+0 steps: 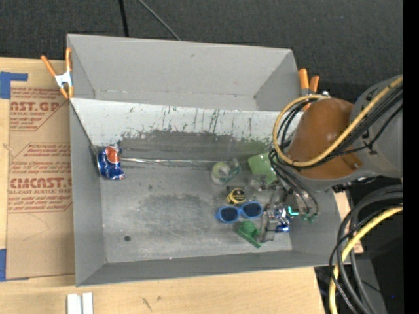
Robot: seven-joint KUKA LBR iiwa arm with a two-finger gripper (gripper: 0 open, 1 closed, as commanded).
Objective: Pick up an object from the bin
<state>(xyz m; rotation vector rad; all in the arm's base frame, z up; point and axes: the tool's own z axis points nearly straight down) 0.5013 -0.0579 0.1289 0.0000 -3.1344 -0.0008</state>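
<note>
Okay, gripper (270,220) is low in the bin's (163,208) near-right corner, right at a small cluster. A green piece (247,233) is just to its near-left, blue sunglasses (236,212) just left, and a yellow-black ring (236,195) slightly farther back. The target is probably the green piece or the sunglasses, can't say which.

For a clean grasp I'd centre on one item only, come straight down, stay off the right wall and avoid trapping a neighbour, since these lie touching or nearly so. Then lift vertically and confirm something is caught.

The wrist and cables hide the tip, so I can't tell whether the gripper is spread or pressed together, or whether it holds or touches anything.

A blue-and-red can (110,163) lies well apart at the left.
</note>
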